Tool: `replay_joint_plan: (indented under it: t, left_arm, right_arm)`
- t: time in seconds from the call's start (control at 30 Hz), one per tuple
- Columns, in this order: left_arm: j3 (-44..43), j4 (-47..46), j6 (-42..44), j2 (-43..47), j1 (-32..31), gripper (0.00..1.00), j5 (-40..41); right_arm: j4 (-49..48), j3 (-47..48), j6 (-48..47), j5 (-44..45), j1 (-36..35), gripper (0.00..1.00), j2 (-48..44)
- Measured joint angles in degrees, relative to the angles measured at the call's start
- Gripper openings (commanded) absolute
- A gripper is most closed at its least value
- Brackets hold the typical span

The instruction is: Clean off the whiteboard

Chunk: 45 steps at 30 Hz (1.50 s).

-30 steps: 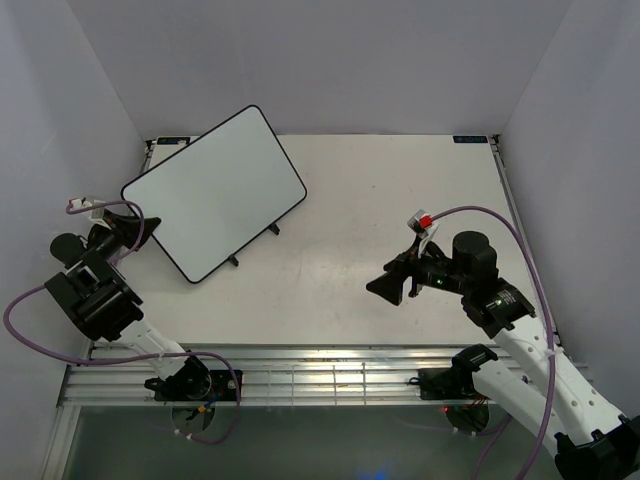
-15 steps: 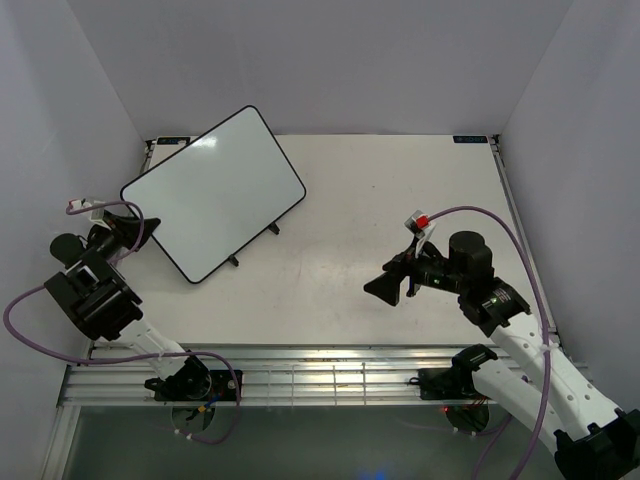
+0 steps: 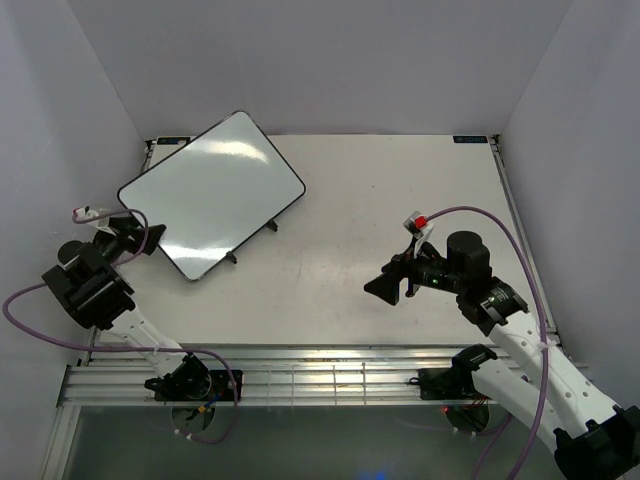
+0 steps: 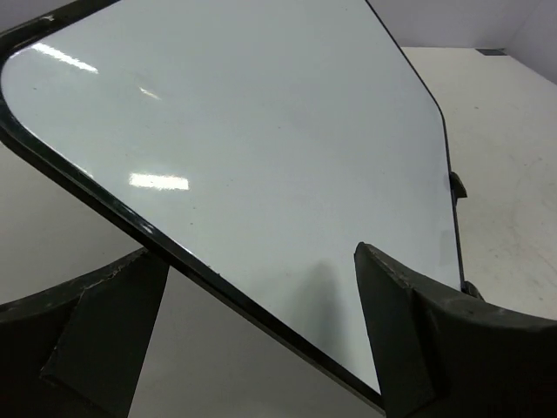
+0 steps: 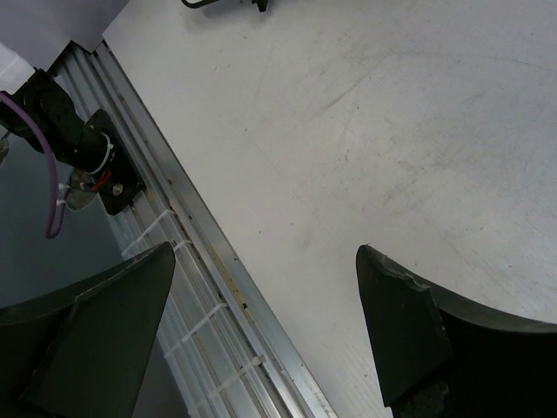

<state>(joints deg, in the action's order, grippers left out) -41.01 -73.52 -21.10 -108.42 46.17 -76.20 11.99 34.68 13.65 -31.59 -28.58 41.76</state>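
The left gripper (image 3: 148, 236) has spread its jaws wide and let go of the whiteboard (image 3: 210, 195), and its hand has shifted slightly toward the near right. The board's far corner has shifted slightly left, and it now catches brighter reflections. The right gripper (image 3: 378, 288) has edged left.

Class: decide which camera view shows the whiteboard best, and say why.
The top external view: the whole whiteboard shows, with its black frame and stand legs. The left wrist view gives only a close part of its glossy face and near edge. The right wrist view shows no board face.
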Motion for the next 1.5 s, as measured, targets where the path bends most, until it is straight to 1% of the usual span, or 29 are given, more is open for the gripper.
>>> replay_joint_plan:
  t: [0.17, 0.4, 0.53, 0.63, 0.7, 0.77, 0.87, 0.97, 1.07, 1.13, 1.2, 1.27, 1.33, 1.43, 1.5]
  left_arm:
    - [1.2, -1.6, 3.7, 0.3, 0.0, 0.98, 3.1]
    - [1.2, -2.0, 3.3, 2.6, 0.0, 0.98, 8.5]
    - [4.8, -2.0, 2.5, 9.0, 0.0, 0.98, 18.4]
    - [8.1, -2.1, 1.5, 16.0, 0.0, 0.98, 25.9]
    - [9.5, -1.0, 0.5, 21.1, -0.1, 0.98, 32.6]
    - [9.8, 2.1, -1.1, 26.9, -0.5, 0.98, 40.0]
    - [6.5, 12.4, -4.3, 34.6, -1.8, 0.98, 47.5]
    - [-5.3, 30.6, -4.0, 37.8, -8.1, 0.98, 52.7]
    - [-13.6, 43.7, -4.2, 39.2, -15.8, 0.98, 52.9]
    - [-16.7, 51.6, -5.4, 40.2, -18.8, 0.98, 51.1]
    - [-18.3, 59.3, -6.7, 41.0, -20.4, 0.98, 49.5]
    - [-17.8, 65.6, -7.9, 42.3, -21.9, 0.98, 47.9]
    - [-15.8, 71.2, -7.8, 45.0, -25.2, 0.98, 47.0]
    - [-13.9, 81.4, -5.4, 50.5, -31.5, 0.98, 46.8]
    - [-13.8, 87.1, -3.5, 54.7, -35.4, 0.98, 48.8]
  right_arm:
    - [0.0, 0.0, 0.0, 0.0, 0.0, 0.90, 0.7]
    - [-0.1, 0.0, 0.0, 0.1, 0.0, 0.90, 1.5]
    - [0.0, 0.0, -0.2, 0.7, 0.0, 0.90, 1.9]
    - [0.0, 0.0, -0.5, 2.3, 0.0, 0.90, 1.8]
    - [0.0, 0.0, -0.6, 3.8, 0.0, 0.90, 1.8]
    - [0.0, 0.0, -0.5, 5.8, 0.0, 0.90, 1.5]
    - [-0.1, 0.0, -0.1, 9.9, 0.0, 0.90, 0.0]
    - [0.0, 0.1, 0.3, 15.8, 0.0, 0.90, -1.7]
    - [2.4, 1.9, 0.3, 22.9, 0.0, 0.90, -1.7]
    - [4.7, 4.2, 0.2, 27.9, 0.0, 0.90, -1.0]
    - [7.1, 6.9, 0.0, 32.9, 0.0, 0.90, 0.0]
    - [9.0, 9.3, 0.0, 37.6, 0.0, 0.90, 0.9]
    - [10.7, 10.7, -0.1, 41.3, 0.0, 0.90, 1.1]
    - [12.9, 11.3, -0.2, 44.8, 0.0, 0.90, 0.2]
    - [15.1, 11.4, -0.4, 46.6, 0.0, 0.90, -1.2]
